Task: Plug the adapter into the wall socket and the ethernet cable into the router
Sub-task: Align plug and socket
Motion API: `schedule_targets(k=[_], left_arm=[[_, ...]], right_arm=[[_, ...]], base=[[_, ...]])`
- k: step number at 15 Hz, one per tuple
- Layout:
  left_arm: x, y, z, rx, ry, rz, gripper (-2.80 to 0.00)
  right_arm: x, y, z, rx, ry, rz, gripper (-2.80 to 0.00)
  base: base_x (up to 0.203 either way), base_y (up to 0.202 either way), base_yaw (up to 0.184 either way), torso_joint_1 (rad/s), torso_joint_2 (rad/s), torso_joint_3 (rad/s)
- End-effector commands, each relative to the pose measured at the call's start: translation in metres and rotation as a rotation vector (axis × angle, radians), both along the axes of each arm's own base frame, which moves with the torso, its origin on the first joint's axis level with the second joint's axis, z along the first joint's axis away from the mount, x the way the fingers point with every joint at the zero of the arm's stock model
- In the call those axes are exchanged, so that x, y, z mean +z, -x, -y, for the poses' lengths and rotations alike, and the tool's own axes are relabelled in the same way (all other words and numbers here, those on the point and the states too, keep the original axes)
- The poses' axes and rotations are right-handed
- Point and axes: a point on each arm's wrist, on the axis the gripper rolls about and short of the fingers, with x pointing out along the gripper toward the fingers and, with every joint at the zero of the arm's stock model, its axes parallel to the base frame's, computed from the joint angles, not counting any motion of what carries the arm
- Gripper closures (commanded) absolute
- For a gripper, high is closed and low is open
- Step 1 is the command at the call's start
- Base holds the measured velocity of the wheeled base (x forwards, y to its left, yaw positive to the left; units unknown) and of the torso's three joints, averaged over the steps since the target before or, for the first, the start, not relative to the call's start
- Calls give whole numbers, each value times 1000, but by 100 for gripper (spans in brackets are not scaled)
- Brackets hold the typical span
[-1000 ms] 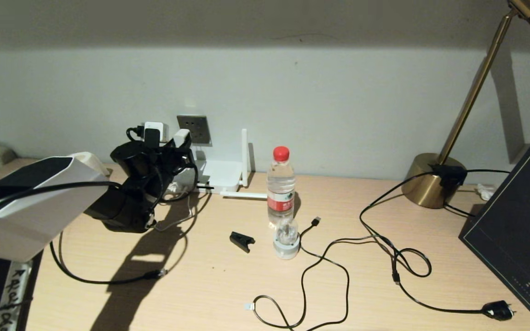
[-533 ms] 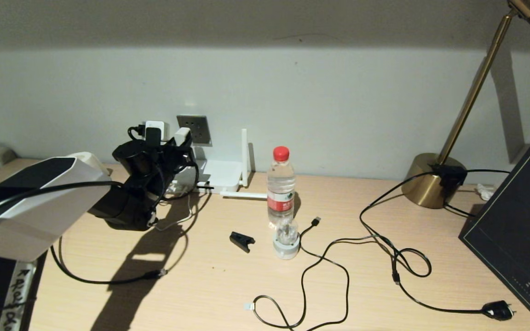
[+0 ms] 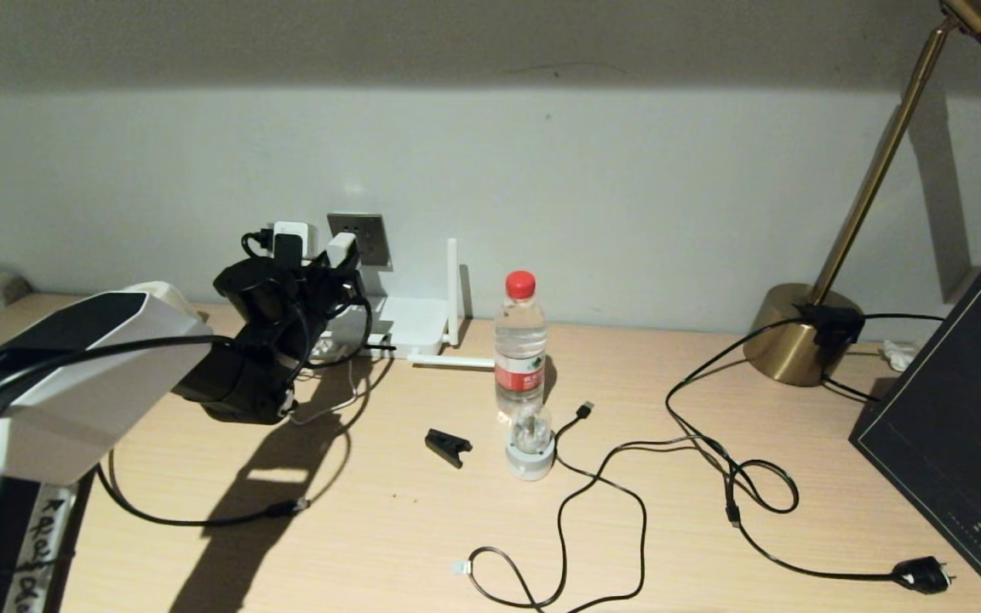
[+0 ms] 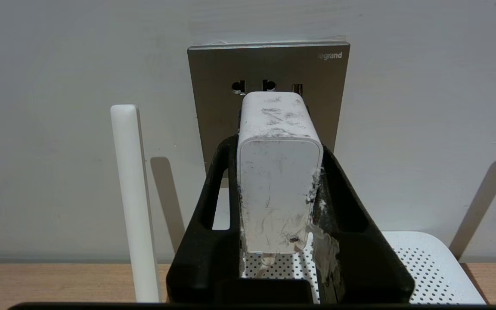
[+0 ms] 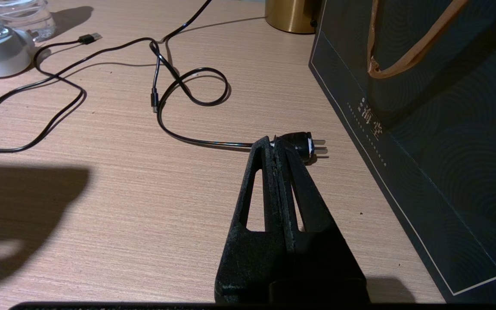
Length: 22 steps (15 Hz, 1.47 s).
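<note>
My left gripper is shut on the white adapter, holding it off the table right in front of the grey wall socket. From the left wrist, the scuffed adapter sits between the black fingers and covers the lower holes of the socket; whether its prongs are in is hidden. The white router lies below the socket, one antenna upright. The black ethernet cable curls on the table by the left arm. My right gripper hovers shut and empty.
A water bottle, a small round stand and a black clip stand mid-table. A thin USB cable and a mains cord with its plug trail right. A brass lamp and a dark bag fill the right side.
My left arm has crept toward the wall, bringing the adapter closer to the socket plate. Nothing else has moved.
</note>
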Motion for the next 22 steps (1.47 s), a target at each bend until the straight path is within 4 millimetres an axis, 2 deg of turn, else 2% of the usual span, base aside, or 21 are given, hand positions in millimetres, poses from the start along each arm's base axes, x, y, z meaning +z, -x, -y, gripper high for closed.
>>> schedule_targets(k=[1,22], left_arm=[[-2,-1,1,-4,12,-2,0],[3,-17,3,5,59,1,0]], right_arm=[[0,0,0,0,1,-1,0],[0,0,0,0,1,0,0]], base=[[0,0,0,0,0,0],[0,0,0,0,0,0]])
